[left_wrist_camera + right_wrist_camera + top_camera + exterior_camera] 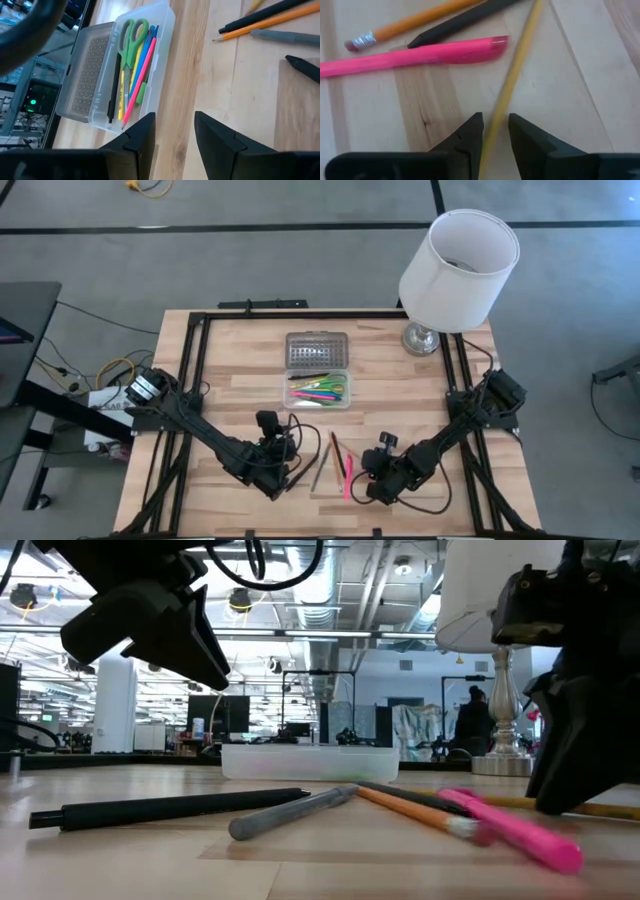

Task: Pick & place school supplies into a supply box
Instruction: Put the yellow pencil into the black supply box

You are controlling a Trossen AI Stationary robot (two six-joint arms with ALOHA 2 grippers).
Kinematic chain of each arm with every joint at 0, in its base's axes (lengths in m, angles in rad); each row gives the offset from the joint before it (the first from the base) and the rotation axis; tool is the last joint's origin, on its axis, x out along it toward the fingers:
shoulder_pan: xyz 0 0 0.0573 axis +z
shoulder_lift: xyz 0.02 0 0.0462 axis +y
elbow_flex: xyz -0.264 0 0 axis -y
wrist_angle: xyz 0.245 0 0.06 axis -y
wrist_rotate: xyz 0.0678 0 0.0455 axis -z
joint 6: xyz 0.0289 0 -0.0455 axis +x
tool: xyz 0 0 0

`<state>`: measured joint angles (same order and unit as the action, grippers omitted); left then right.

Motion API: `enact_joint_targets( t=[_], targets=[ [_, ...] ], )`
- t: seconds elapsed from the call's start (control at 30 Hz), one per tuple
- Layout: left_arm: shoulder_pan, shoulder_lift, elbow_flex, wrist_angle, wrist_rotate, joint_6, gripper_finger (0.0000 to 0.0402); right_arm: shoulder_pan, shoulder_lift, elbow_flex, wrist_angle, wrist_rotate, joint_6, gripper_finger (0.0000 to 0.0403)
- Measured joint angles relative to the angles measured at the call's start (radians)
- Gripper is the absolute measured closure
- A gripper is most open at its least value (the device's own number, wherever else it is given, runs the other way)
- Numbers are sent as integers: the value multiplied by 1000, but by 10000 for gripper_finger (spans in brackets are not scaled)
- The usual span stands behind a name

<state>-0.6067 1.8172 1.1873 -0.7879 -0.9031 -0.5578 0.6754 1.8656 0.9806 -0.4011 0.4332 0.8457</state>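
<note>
The bench (240, 395) is made of pale wood planks with a dark metal frame around it. The supply box (318, 391) is a small clear plastic case lying open in the middle of the bench. Its grey lid (317, 350) has rows of little bumps and lies flat on the far side. Inside the box are green scissors (131, 39) and thin pens in pink, blue, yellow, green and black.

More supplies lie on the near part of the bench, between the two arms: a black pen (170, 808), a grey pen (290, 813), an orange pencil (415, 811) with a silver band and eraser, a fat pink highlighter (415, 56), and a thin yellow pencil (512, 82).

The left end effector (174, 132) hangs above bare wood, with its dark fingers apart and nothing between them. The box is just past it on the far side.

The right end effector (495, 132) is low over the bench. Its fingers are apart, and the yellow pencil runs into the gap between them. The fingers are not squeezing it.

A white lamp (455, 265) with a round shade stands at the far right corner.
</note>
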Motion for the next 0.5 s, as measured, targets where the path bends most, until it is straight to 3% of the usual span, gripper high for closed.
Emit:
enact_joint_targets(
  t=[0.5],
  targets=[
    [0,0,0,-9,-2,-15,270,-30,-5,1,-93,-33,48,312]
  ],
)
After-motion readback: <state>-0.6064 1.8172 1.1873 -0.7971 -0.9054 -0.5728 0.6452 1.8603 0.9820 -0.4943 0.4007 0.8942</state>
